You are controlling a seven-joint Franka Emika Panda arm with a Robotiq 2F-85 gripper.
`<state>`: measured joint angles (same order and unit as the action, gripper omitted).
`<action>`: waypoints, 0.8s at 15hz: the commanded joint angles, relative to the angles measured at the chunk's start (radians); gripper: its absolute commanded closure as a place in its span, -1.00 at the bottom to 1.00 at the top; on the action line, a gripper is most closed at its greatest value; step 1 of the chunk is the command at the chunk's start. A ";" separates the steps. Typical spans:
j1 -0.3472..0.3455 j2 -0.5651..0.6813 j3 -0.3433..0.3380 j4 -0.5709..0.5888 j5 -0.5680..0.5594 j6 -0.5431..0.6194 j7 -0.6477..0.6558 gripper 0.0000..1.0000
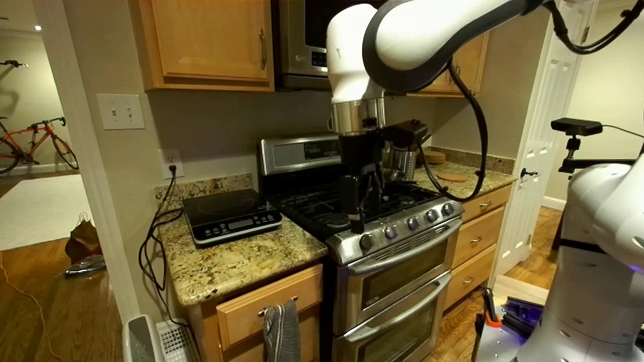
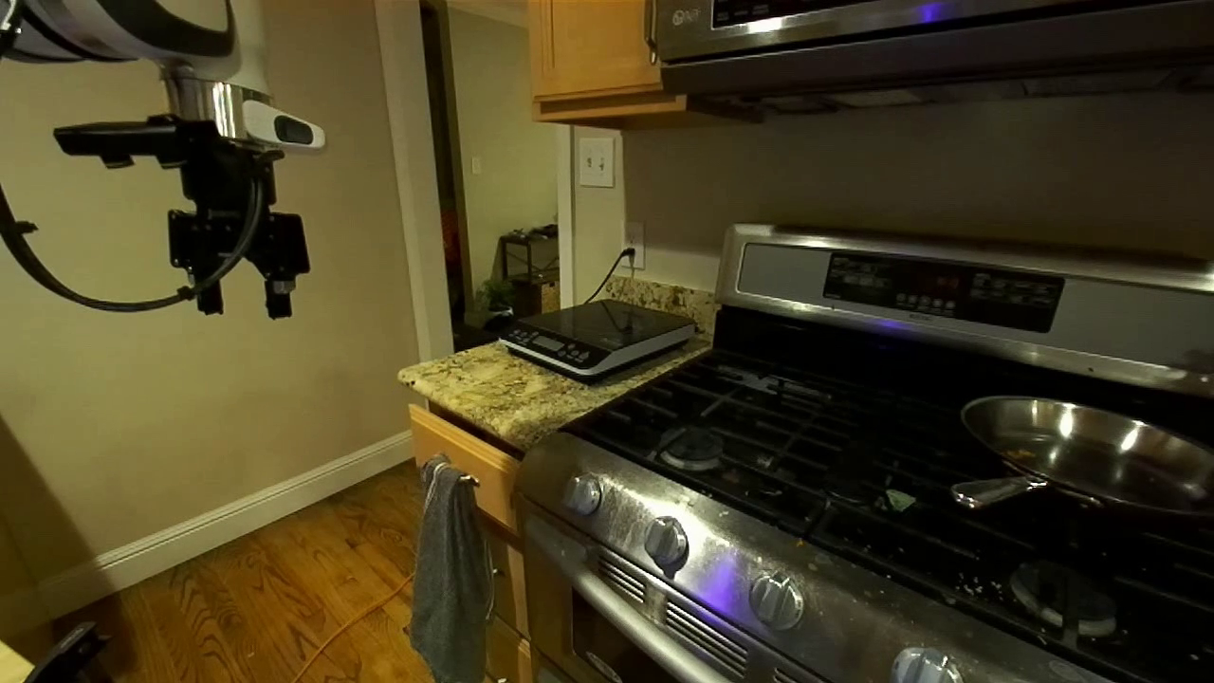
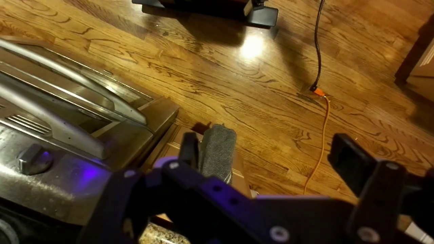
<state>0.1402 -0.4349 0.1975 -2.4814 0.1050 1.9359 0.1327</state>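
1. Gripper (image 2: 245, 304): hangs in midair, jaws wide apart; in the wrist view, looks dark and blurred, masking part of the floor.
2. Gray towel (image 1: 283, 332): drapes over the handle (image 1: 262, 312) of a wooden drawer (image 1: 241, 327), below and apart from the gripper; partly behind it in the wrist view, cut off by the bottom edge in an exterior view.
3. Stove (image 1: 397, 289): adjoins the counter; partly covered by the gripper in an exterior view.
4. Frying pan (image 2: 1091, 460): rests on the stove; cut off by the right edge in an exterior view.
5. Greenish scrap (image 2: 896, 500): lies near the frying pan; too small to identify.
6. Orange cord (image 3: 323, 135): crosses the floor (image 3: 210, 78), then vanishes behind the gripper.
7. Dark object (image 3: 261, 16): cut off at the top of the wrist view; hard to identify.
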 commanded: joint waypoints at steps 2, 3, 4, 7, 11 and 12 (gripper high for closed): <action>0.008 0.000 -0.007 0.003 -0.003 -0.001 0.003 -1.00; 0.008 0.000 -0.007 0.003 -0.003 -0.001 0.003 -1.00; 0.008 0.000 -0.007 0.003 -0.003 -0.001 0.003 -1.00; 0.012 0.036 -0.007 -0.026 0.001 0.101 -0.020 -1.00; 0.009 0.138 -0.008 -0.063 -0.015 0.296 -0.045 -1.00; 0.008 0.176 -0.007 -0.072 -0.025 0.360 -0.058 -1.00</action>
<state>0.1441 -0.3420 0.1977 -2.5214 0.1034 2.1468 0.1123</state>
